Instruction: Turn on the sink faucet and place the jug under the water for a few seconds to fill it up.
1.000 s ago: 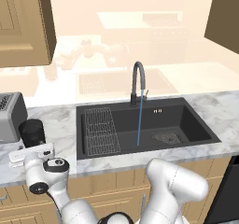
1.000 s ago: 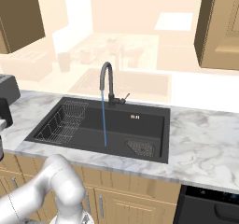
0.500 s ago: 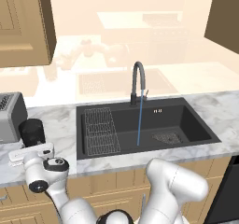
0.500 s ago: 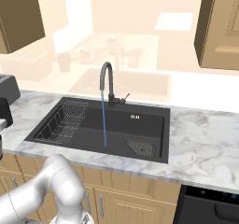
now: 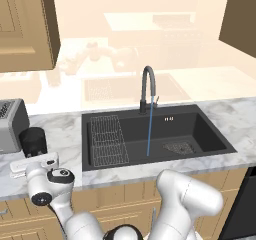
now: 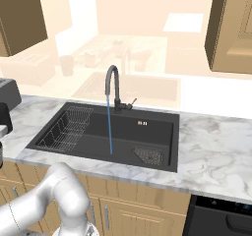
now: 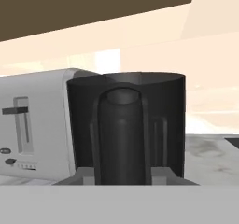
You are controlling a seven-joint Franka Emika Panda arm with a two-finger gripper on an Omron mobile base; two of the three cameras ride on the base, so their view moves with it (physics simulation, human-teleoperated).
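black and matte, the jug (image 7: 126, 125) sits right up against our gripper (image 7: 125, 178) in the hand view, handle facing us between the finger tips (image 7: 161, 174); whether the jaws have clamped on it we cannot tell. just left of it stands the silver toaster (image 7: 35, 125). from the left base view the jug (image 5: 33, 141) rests on the marble counter (image 5: 65, 134), left of the sink (image 5: 155, 134), where the faucet (image 5: 148, 90) pours water (image 5: 149, 131).

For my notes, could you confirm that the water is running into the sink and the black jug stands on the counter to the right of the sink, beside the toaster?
Not quite: the jug stands left of the sink, not right, as the left base view shows. The water is running, and the toaster is beside the jug.
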